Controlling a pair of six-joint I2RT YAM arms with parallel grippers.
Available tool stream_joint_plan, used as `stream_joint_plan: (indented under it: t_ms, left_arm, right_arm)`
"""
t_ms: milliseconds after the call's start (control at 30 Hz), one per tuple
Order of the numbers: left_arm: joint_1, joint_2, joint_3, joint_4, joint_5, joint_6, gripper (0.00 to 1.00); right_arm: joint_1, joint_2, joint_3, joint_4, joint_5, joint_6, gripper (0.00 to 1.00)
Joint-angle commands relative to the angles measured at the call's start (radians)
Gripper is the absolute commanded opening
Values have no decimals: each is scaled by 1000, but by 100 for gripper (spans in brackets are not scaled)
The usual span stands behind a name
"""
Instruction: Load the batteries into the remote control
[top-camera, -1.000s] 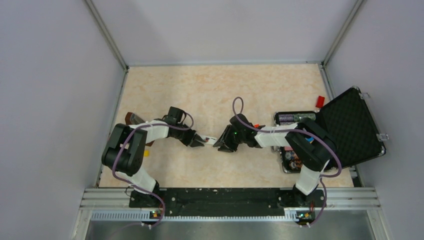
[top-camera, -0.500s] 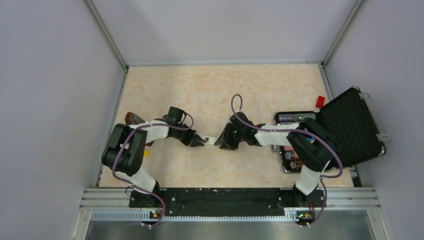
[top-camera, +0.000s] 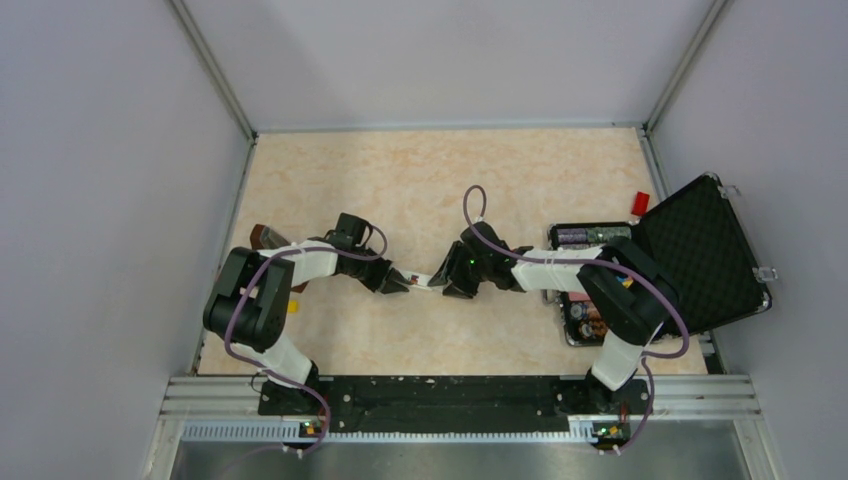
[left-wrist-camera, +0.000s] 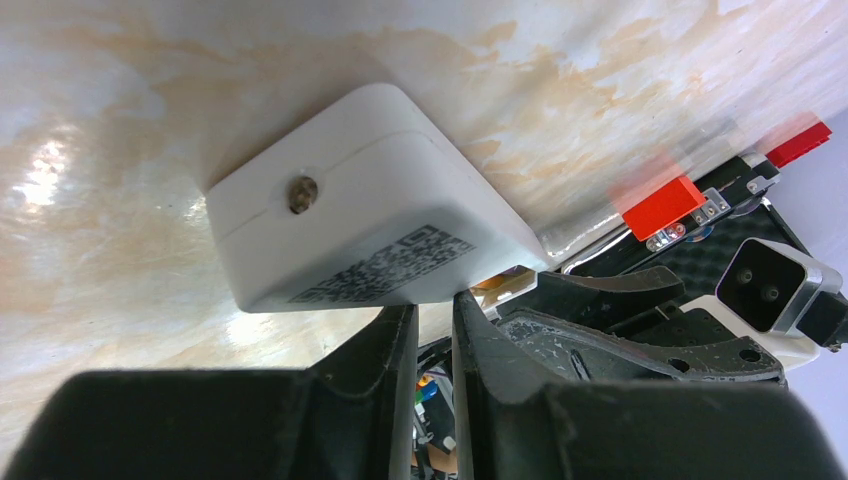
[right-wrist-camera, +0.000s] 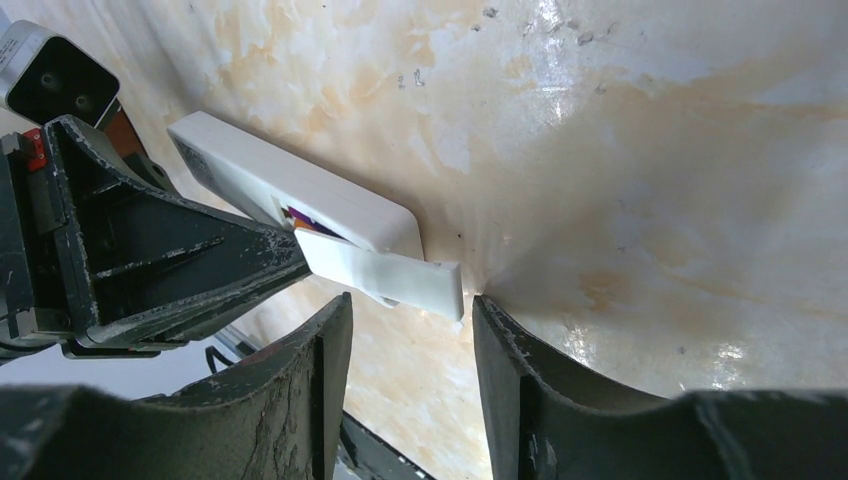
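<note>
Right pincer (right-wrist-camera: 410, 305) has shifted slightly toward 1 o'clock in the overhead view, so a bit more white shows between the arms; left arm has barely moved. Remote control (right-wrist-camera: 290, 190) lies back-up near the worktop (top-camera: 400, 180) centre, between the two pincers. Its long axis runs roughly 9 to 3 o'clock overhead, tipped a touch toward 4. The compartment end points at the right arm. The other end, with screw (left-wrist-camera: 301, 193) and QR label (left-wrist-camera: 385, 265), sits at the left pincer (left-wrist-camera: 430, 305). Left pincer is clenched almost closed, nothing visible in the slit, tips at the remote's edge; whether it presses down I cannot tell. Right pincer is released, jaws about half open, with the free end of the battery cover (right-wrist-camera: 390, 275) between them and not clearly touched. Batteries (right-wrist-camera: 305, 215) look already seated: a purple and orange sliver shows in the open gap. The cover is only part-way on and sits skewed to the body. Risks, as I judge them: pushing it while crooked could jam it or pop it off. The glossy worktop could let the remote skid or pivot away from the left tips. A knock could lift a battery out of the uncovered gap. A half-open right pincer may also slip off the thin cover end.
</note>
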Motion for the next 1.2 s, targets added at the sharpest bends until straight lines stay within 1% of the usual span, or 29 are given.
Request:
stream_joint_plan:
  t_ms: [0,133,500,667,800,867,1000,1167]
  left_arm:
    - [6,39,-27,-46,-266,53,21]
    - [6,34,-26,-50,-265,52,21]
    - [6,15,-20,-56,-281,56,18]
    - [6,-5,-17,-54,-292,59,14]
    - [5,-39,-4,-54,-302,71,13]
    - [4,-64,1,-52,-304,74,13]
    - [4,-110,-3,-46,-307,75,17]
    - [5,-146,-9,-41,-309,77,25]
  right_arm:
    - [-10,-1,11,10,43,-10,48]
    - [-10,20,28,15,43,-13,47]
    - [-10,22,58,5,26,-31,35]
    - [-10,13,63,3,23,-26,31]
    - [-10,13,69,3,19,-14,28]
    - [-10,13,72,3,18,-10,28]
    - [-10,28,78,-5,13,-3,28]
    - [-10,41,71,15,-8,20,28]
